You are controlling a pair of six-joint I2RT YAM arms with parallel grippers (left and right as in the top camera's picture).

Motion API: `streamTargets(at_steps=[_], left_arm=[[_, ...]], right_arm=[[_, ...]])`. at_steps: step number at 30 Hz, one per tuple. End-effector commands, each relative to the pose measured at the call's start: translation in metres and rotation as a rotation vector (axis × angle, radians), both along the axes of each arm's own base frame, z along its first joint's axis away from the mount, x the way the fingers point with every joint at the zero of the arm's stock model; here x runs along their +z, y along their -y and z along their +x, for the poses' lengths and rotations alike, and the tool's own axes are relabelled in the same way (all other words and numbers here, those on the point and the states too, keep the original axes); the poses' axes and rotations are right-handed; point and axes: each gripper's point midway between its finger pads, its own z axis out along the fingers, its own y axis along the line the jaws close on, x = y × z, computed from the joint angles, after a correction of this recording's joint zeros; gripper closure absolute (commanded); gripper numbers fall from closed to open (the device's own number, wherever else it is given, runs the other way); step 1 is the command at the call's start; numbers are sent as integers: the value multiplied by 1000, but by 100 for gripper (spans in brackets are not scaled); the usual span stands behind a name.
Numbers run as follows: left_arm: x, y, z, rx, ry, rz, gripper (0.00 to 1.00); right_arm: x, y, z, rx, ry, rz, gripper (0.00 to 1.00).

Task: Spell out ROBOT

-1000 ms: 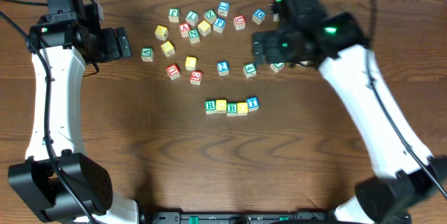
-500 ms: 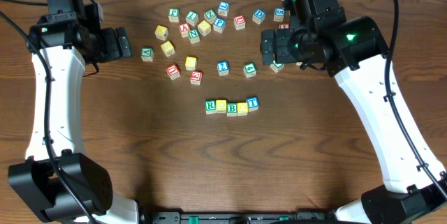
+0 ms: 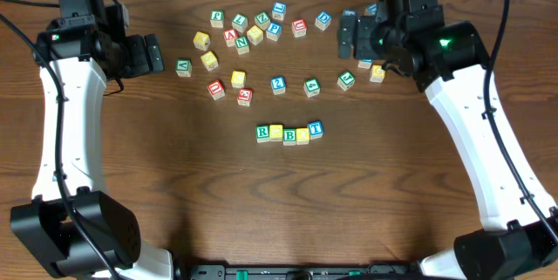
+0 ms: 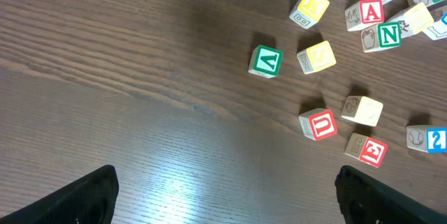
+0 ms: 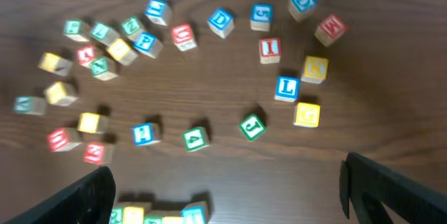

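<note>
Nearest, the table [image 3: 261, 219] is a broad stretch of bare dark wood from its near edge up to the row of blocks [image 3: 289, 133], with open room on either side of the row too. That row sits about mid-table, five blocks touching: the R block [image 3: 263, 132] at the left end, the B block [image 3: 289, 135] in the middle and the T block [image 3: 316, 128] at the right end, with two yellow blocks [image 3: 276, 132] in the gaps whose faces I can't read from above. Beyond a clear strip lie the loose blocks [image 3: 255, 33], strewn across the far half. Among the closer ones are a red U [image 4: 319, 123], a red E [image 4: 368, 150] and a blue 2 [image 4: 427, 139]. Farther back come a red A [image 4: 370, 12] and a green N [image 4: 383, 35]. The right-hand cluster is blurred, though a blue L [image 5: 286, 88], a yellow K [image 5: 314, 68] and a red M [image 5: 330, 28] seem legible. The left gripper [image 3: 155, 55] hangs over bare wood left of the scatter, its fingers [image 4: 91, 196] spread wide and holding nothing. The right gripper [image 3: 347, 36] hovers above the far right cluster, fingers [image 5: 391, 189] equally wide apart and empty. Behind it runs the table's far edge.
</note>
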Motion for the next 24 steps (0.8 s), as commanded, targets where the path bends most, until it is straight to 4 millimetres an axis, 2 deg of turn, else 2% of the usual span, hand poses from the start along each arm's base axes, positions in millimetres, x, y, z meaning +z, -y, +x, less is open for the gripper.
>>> streamTargets(at_steps=[1,5,7,11,13,17,20,24], left_arm=[[13,0,2,-4,34,0,2],[13,0,2,-4,35,0,2],[13,0,2,-4,35,0,2],[13,0,2,-4,35,0,2],[13,0,2,-4,35,0,2],[13,0,2,-4,35,0,2],[13,0,2,-4,35,0,2],[13,0,2,-4,35,0,2]], right_arm=[[-15,20,-8,-30,-14,-24,1],[-30,45,-12,-84,30,-10,1],[-28,59,-16,-115,110,11,1],[-17,92,-36,-258,281,124,1],[-9,109,-51,-349,375,212,1],[-1,136,-94,-487,537,368,1],[-7,144,-123,-509,615,398,1],[-27,149,-154,-511,698,412,1]])
